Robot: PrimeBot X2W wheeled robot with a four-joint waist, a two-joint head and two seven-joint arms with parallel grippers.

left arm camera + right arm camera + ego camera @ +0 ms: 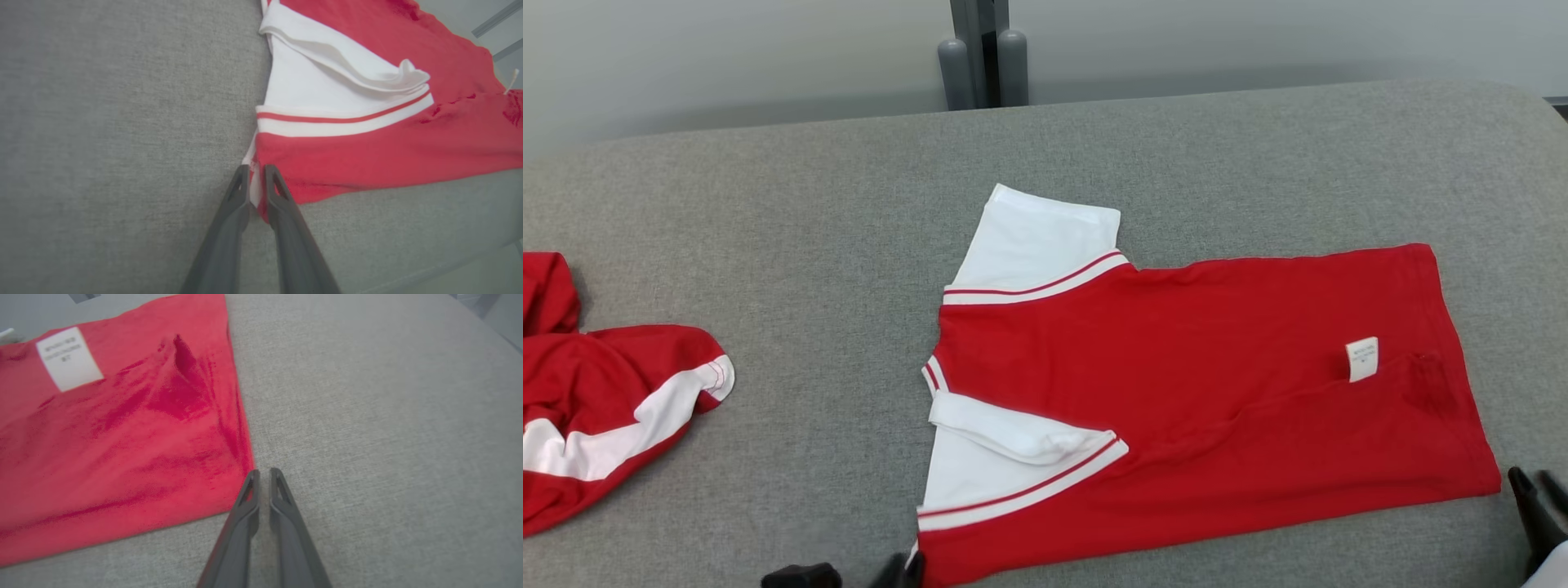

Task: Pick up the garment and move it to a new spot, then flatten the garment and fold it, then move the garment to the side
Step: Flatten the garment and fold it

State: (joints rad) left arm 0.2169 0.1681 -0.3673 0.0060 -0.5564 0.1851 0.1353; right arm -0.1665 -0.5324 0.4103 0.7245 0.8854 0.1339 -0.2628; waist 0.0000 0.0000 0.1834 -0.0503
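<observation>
Fabric at the near corner of the red-and-white garment (1176, 367) sits pinched between the almost-closed fingers of the left tool (256, 171). The right tool (264, 473), fingers nearly together and empty, sits just beside the garment's hem corner, over the grey bench (809, 204).

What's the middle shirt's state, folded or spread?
Partly folded. Near sleeve lies turned in over the shirt; far sleeve sticks out flat.

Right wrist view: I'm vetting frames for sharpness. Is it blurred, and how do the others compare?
Right wrist view: soft, the label on the garment unreadable. Left wrist view: sharper, weave clear beside the fingers. Head view: crisp, evenly lit, faint shadow by the crumpled shirt.
</observation>
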